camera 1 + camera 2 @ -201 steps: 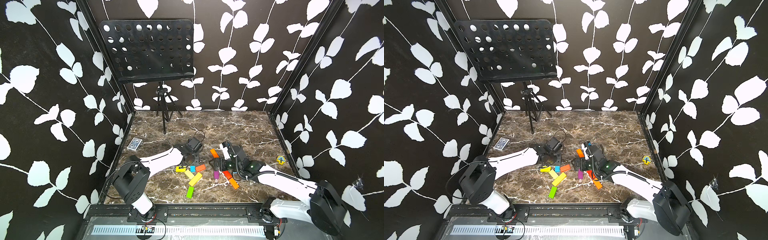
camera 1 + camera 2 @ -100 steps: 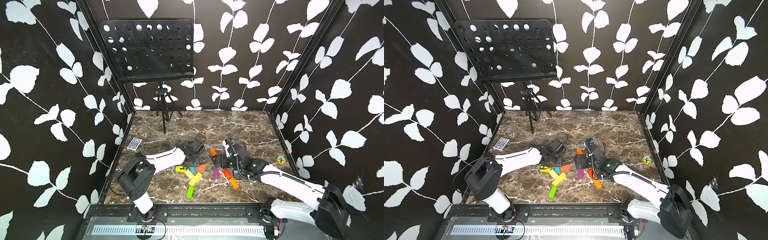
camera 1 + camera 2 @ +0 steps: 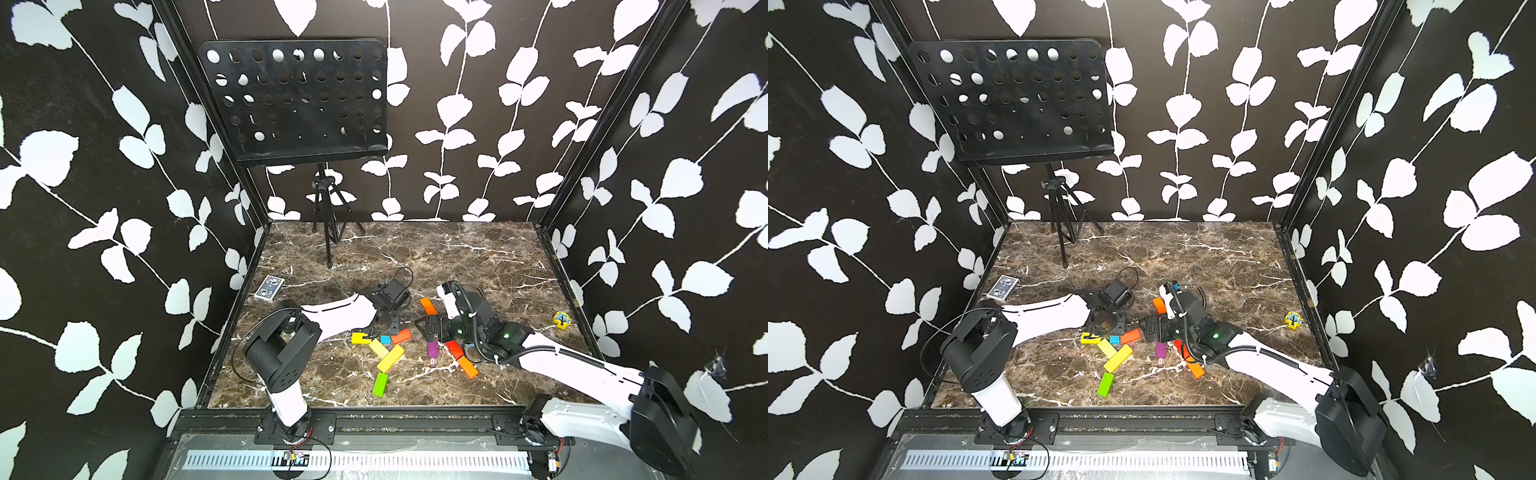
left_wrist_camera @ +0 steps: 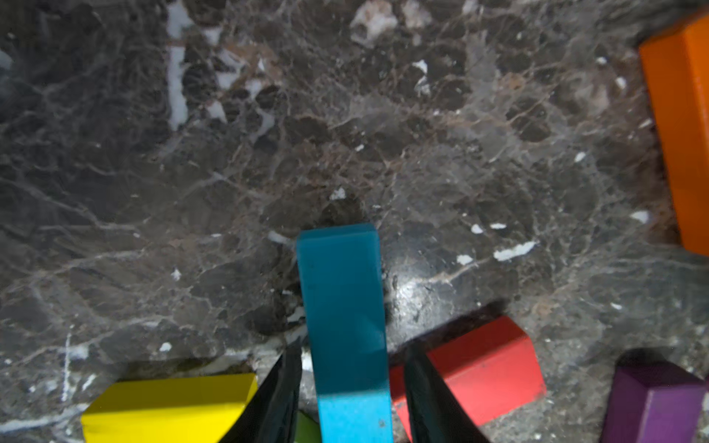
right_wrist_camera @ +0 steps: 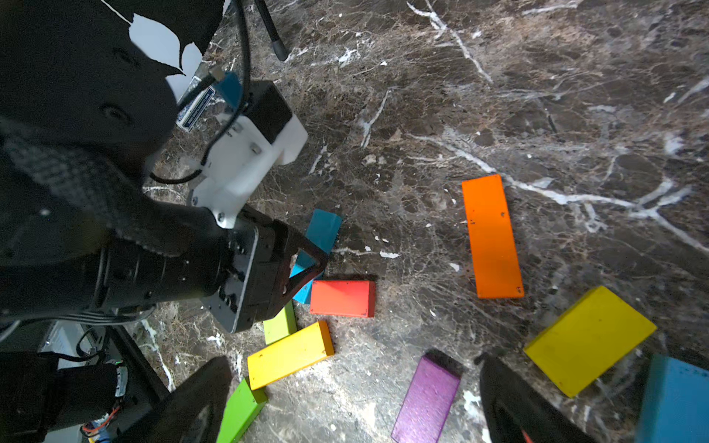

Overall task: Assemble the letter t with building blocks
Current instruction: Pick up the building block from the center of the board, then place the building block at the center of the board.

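The building blocks lie scattered near the table's front in both top views. My left gripper straddles a cyan block, its jaws close against the block's two sides; this block rests on the marble between a yellow block and a red-orange block. My right gripper hangs open well above a purple block, which lies flat on the marble. In a top view the left gripper and the right gripper are a short way apart.
An orange block lies behind the right gripper, and a lime block lies nearest the front edge. A blue-patterned card box sits at the left wall and a yellow tree token at the right. A music stand stands at the back.
The left arm's shoulder link has swung a little while its gripper stays at the cyan block. The right gripper has shifted slightly. The blocks lie as before.
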Tool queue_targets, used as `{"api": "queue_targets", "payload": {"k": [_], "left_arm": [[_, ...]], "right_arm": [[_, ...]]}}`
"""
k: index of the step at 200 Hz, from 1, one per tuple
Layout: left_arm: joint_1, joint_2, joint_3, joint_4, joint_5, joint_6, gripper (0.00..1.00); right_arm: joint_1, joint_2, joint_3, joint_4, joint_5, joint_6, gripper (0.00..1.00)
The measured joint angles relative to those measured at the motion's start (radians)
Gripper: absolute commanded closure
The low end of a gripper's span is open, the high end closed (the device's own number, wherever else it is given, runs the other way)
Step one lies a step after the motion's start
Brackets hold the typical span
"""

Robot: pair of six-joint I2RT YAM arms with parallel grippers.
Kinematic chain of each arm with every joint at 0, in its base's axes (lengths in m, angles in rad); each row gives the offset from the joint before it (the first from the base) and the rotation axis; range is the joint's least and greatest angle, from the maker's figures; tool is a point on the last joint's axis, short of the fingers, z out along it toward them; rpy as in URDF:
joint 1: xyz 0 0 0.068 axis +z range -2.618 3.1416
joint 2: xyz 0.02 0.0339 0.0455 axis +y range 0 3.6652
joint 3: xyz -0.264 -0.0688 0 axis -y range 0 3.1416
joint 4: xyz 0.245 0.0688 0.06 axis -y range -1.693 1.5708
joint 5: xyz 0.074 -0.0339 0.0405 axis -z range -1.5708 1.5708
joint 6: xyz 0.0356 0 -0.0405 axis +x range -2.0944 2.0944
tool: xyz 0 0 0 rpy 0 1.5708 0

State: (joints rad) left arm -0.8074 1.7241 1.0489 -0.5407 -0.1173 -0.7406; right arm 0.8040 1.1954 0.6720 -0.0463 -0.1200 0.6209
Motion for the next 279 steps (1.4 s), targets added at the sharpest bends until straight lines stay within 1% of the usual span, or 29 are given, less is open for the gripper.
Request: {"api": "queue_targets", "payload": {"k": [24, 47, 65, 86, 102, 114, 139, 171, 210, 245, 279], "left_arm": [[0.0, 0.012, 0.011, -0.009, -0.004, 0.0, 0.55], [0.0, 0.023, 0.018, -0.01, -0.011, 0.0, 0.56], [0.0, 0.033, 0.019, -0.01, -0.015, 0.001, 0.62], [0.0, 0.054, 0.036, -0.022, -0.02, 0.002, 0.71], [-0.001, 0.063, 0.049, -0.027, -0.025, 0.006, 0.74], [-0.001, 0.064, 0.05, -0.028, -0.028, 0.008, 0.78], [0.009, 0.064, 0.056, -0.037, -0.033, 0.019, 0.83], [0.044, 0.064, 0.076, -0.036, -0.025, 0.048, 0.84], [0.127, 0.064, 0.129, -0.039, 0.0, 0.105, 0.84], [0.195, 0.101, 0.198, -0.043, 0.016, 0.159, 0.84], [0.224, 0.161, 0.22, -0.044, 0.045, 0.192, 0.84]], "right_arm": [[0.0, 0.037, 0.0, 0.011, -0.015, 0.004, 0.01], [0.0, 0.041, 0.0, 0.013, -0.018, 0.004, 0.01], [0.0, 0.041, 0.0, 0.012, -0.018, 0.003, 0.01], [0.0, 0.042, 0.006, 0.008, -0.014, -0.001, 0.01], [0.0, 0.045, 0.021, -0.002, -0.011, -0.007, 0.01], [0.0, 0.051, 0.036, -0.01, -0.006, -0.012, 0.01], [0.0, 0.071, 0.071, -0.034, 0.012, -0.031, 0.01], [0.0, 0.107, 0.123, -0.052, 0.034, -0.056, 0.01], [-0.015, 0.154, 0.172, -0.059, 0.042, -0.07, 0.01], [-0.072, 0.204, 0.174, -0.049, 0.034, -0.029, 0.01], [-0.115, 0.256, 0.177, -0.035, -0.008, -0.003, 0.01]]}}
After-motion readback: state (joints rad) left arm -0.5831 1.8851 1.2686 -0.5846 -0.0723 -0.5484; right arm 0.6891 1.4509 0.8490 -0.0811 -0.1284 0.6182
